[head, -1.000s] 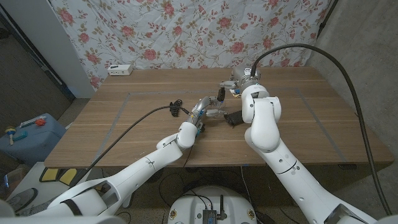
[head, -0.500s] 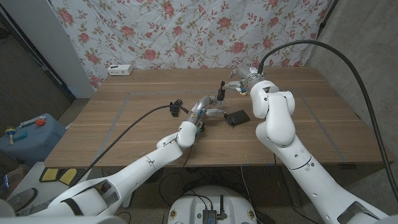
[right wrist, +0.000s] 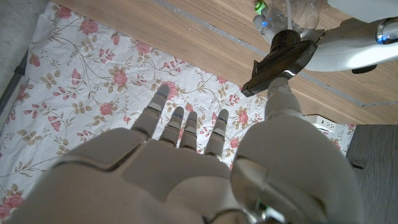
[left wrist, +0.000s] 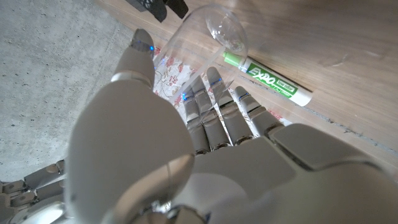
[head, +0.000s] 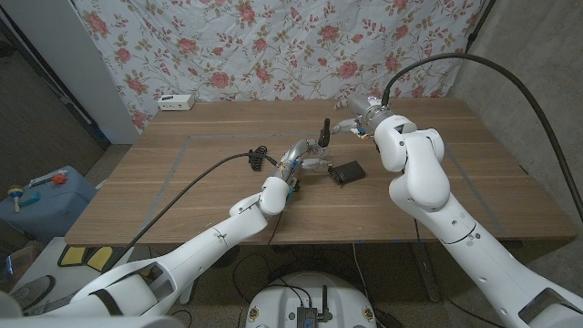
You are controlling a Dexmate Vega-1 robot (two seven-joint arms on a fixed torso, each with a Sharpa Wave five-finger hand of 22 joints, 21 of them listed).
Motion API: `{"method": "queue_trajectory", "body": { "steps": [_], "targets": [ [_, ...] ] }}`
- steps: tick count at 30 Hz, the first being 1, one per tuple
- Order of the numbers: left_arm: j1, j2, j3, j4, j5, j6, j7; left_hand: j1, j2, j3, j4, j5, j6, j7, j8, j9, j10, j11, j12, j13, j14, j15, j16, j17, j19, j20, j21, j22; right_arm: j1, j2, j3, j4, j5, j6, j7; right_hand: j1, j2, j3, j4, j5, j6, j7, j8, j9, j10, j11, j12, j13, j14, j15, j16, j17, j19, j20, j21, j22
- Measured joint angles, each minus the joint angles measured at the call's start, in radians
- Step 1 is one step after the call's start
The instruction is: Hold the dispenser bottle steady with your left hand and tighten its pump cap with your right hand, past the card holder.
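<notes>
Head view: left hand (head: 293,164) grips the clear dispenser bottle (head: 311,164); right hand (head: 357,116), fingers spread and empty, waits.
Tightening begun, I judge; the right hand must reach the pump cap (head: 322,134) at its eight o'clock.

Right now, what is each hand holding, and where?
Left hand: clear dispenser bottle, fingers around its body. Right hand: nothing; thumb tip at the black pump cap.

On the table beside your left hand's fingers, a green-capped marker (left wrist: 268,79) lies on the wood with "EXPO" printed in white on its barrel's green label; smaller print follows the brand name but is too fine for you to read.
</notes>
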State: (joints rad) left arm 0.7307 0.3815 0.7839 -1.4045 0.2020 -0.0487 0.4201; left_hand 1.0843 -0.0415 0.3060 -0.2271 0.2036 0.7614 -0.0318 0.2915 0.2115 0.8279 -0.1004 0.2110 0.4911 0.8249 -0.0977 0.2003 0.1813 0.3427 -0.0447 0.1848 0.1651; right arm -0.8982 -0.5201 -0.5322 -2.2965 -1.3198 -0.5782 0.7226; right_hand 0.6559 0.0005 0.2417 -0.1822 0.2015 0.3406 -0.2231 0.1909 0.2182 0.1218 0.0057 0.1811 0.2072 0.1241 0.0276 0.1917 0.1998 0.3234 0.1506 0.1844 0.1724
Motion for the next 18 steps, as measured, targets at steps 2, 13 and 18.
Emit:
{"method": "queue_trajectory", "body": {
  "steps": [2,13,18],
  "targets": [
    [-0.001,0.0,0.0,0.0,0.0,0.0,-0.001,0.0,0.0,0.0,0.0,0.0,0.0,0.0,0.0,0.0,0.0,0.0,0.0,0.0,0.0,0.0,0.0,0.0,0.0,0.0,0.0,0.0,0.002,-0.012,0.0,-0.001,0.009,0.003,-0.007,0.02,-0.002,0.007,0.001,0.006,-0.005,0.002,0.0,0.0,-0.025,0.003,-0.004,0.0,-0.005,-0.004,0.0,0.0,-0.006,0.006,0.0,-0.002],
    [-0.004,0.001,0.002,0.0,0.001,0.001,-0.008,0.0,0.0,0.004,-0.004,0.0,0.0,0.0,0.0,0.0,0.0,0.0,-0.001,0.0,0.0,0.0,0.0,0.0,0.0,0.0,0.0,0.0,0.022,-0.096,0.001,-0.003,0.115,0.046,-0.084,0.125,-0.007,0.041,0.003,0.045,-0.02,0.002,0.013,0.0,-0.12,-0.002,-0.004,0.0,-0.082,0.029,-0.007,0.0,-0.039,0.022,0.0,-0.005],
    [-0.006,0.001,0.003,-0.001,0.001,0.002,-0.01,0.0,0.0,0.004,-0.004,0.0,0.0,0.0,-0.001,0.0,0.0,0.0,-0.001,0.0,0.0,0.0,0.0,0.003,0.0,0.0,0.0,0.0,0.033,-0.126,0.001,0.002,0.175,0.071,-0.12,0.168,-0.015,0.051,0.004,0.058,-0.019,0.002,0.016,0.0,-0.164,0.004,-0.004,0.0,-0.103,0.043,-0.007,0.0,-0.046,0.04,0.0,-0.005]
  ]
}}
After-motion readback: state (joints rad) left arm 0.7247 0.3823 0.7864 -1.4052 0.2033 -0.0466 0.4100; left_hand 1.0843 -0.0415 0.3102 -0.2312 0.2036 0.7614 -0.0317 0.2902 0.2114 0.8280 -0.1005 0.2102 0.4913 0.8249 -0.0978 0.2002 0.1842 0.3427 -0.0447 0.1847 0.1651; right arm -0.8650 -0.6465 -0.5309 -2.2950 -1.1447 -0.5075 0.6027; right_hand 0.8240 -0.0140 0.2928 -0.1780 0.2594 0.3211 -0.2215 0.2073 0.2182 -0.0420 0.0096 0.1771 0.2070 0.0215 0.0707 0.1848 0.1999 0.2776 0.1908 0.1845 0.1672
